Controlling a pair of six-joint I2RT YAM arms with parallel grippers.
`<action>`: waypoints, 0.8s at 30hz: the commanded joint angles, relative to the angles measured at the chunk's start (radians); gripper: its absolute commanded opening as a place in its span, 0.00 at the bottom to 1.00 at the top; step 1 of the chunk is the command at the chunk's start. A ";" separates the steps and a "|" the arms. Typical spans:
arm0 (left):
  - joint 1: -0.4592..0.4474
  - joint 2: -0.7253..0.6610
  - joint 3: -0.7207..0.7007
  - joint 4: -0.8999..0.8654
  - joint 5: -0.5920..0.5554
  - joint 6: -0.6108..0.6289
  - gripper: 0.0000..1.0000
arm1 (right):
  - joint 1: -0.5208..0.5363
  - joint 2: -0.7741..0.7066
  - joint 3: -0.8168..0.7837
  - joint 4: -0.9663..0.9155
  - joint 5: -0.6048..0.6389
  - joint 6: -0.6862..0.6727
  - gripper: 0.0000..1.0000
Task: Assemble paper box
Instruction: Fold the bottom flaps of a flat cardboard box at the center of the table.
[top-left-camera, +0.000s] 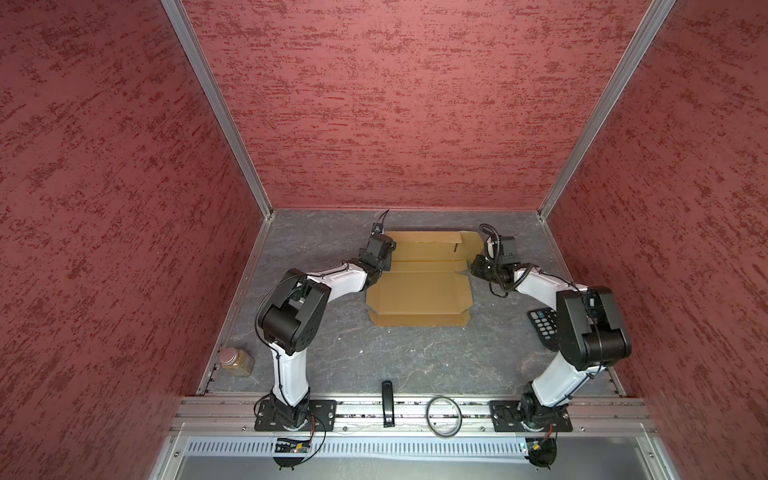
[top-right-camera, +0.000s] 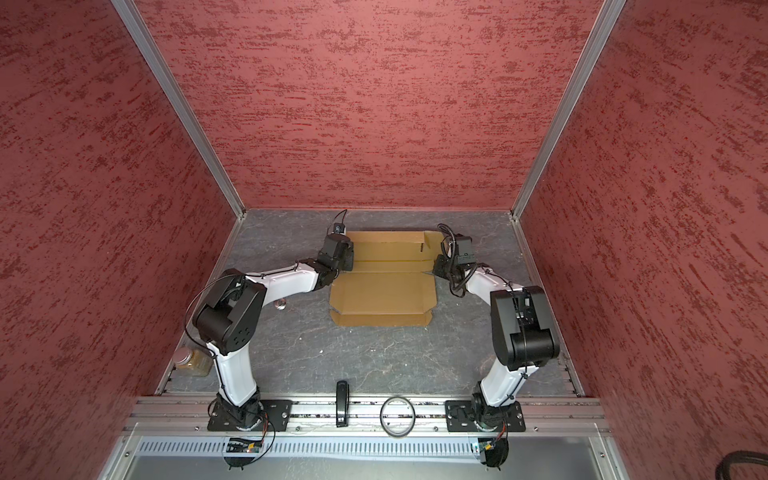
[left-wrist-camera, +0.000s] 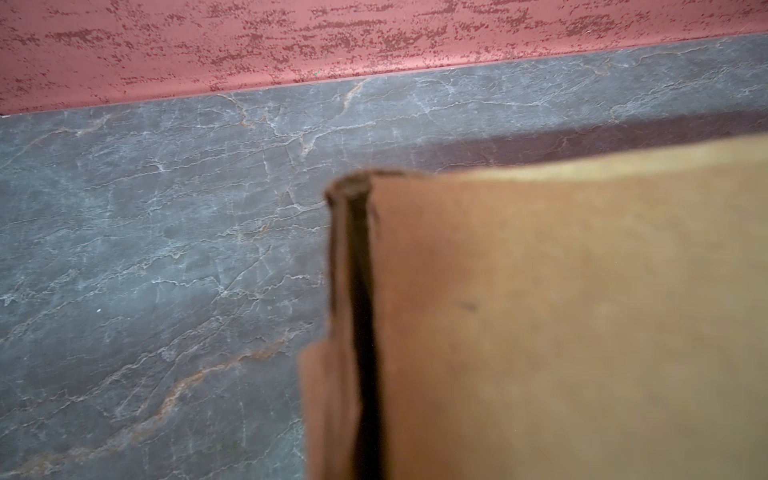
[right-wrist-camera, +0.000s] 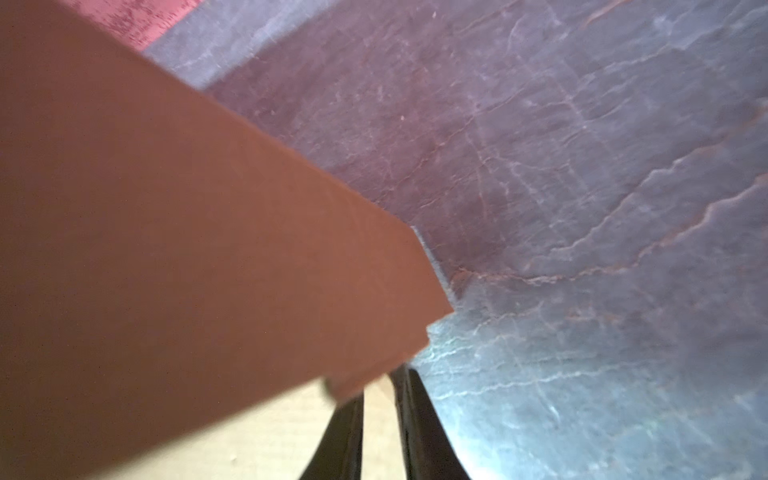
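Table (top-left-camera: 415, 357): paper box (top-left-camera: 419, 291) lies far-centre btwn both arms, near half flat, far edge lifted per wrist views. Step, in my judgement: folding up the far side flaps.

L side: left gripper (top-left-camera: 387, 258) on the box's edge, jaws together, prob. nipping board; fingers hidden.

R side: right gripper (right-wrist-camera: 380, 386) jaws a little apart, flap tab at its tips, not clamped.

Rec.: seat R fully before lifting; fold both sides evenly on creases.

Board plain tan, creases crisp, small dark mark (top-left-camera: 456, 247) far R.
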 joint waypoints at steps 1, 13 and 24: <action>-0.003 -0.004 0.011 -0.036 0.004 -0.003 0.00 | 0.011 -0.044 -0.005 -0.005 -0.018 0.032 0.20; -0.005 -0.009 0.005 -0.031 0.004 -0.004 0.00 | 0.043 0.004 0.030 -0.006 -0.020 0.031 0.32; -0.004 -0.009 0.003 -0.031 0.006 -0.006 0.00 | 0.063 0.043 0.044 -0.002 -0.001 0.029 0.43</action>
